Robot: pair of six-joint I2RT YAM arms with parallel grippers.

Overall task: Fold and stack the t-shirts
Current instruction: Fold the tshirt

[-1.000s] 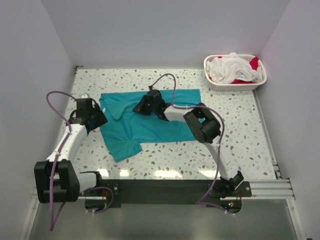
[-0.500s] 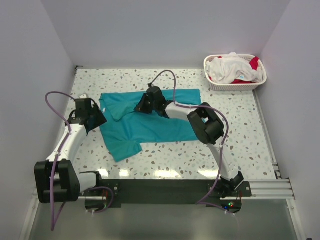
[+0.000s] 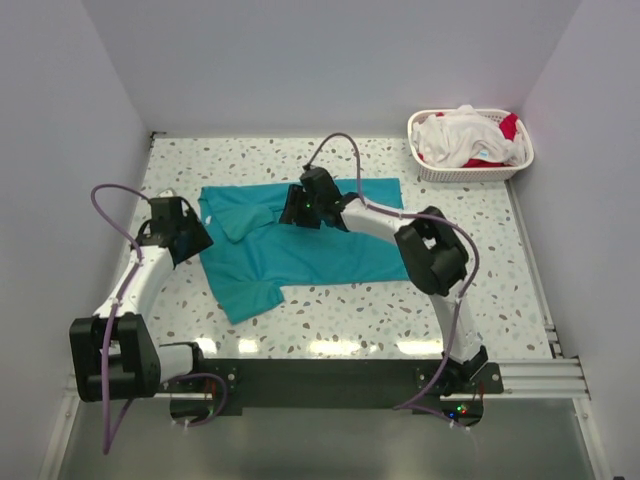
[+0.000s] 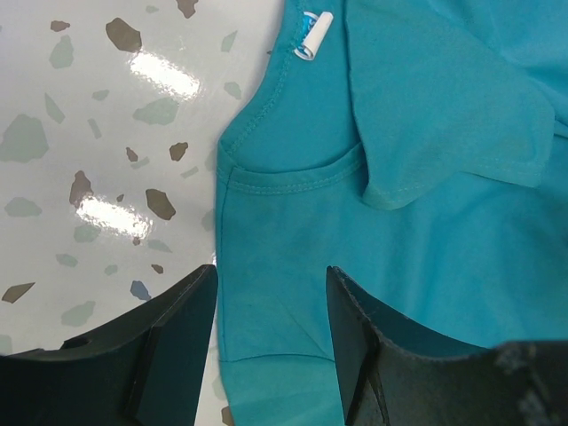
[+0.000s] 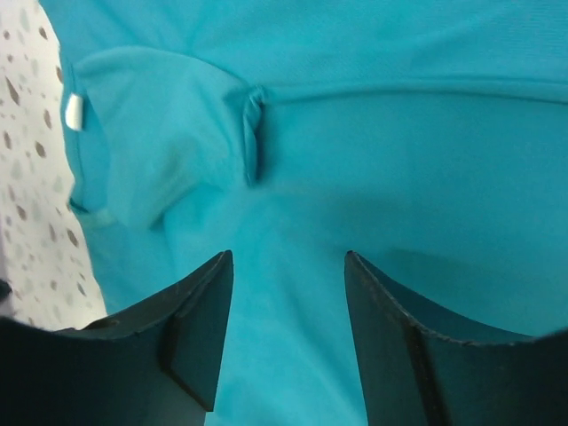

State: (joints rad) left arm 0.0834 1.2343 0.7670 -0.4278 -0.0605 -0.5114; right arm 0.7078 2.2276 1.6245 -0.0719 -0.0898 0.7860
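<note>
While the teal t-shirt (image 3: 300,255) lies flat on the speckled surface (image 3: 480,270), long axis running left to right with its collar (image 4: 257,124) at the left end, the right pincer (image 3: 296,210) hovers released and empty over the far side, the folded-in sleeve (image 3: 237,222) just to its left. The left pincer (image 3: 200,238), likewise released, straddles the collar edge and is nearer that end; other t-shirts (image 3: 460,135) sit in the far-right basket (image 3: 470,177).

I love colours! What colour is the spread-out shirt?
Teal; the t-shirt shows best from the top view.
</note>
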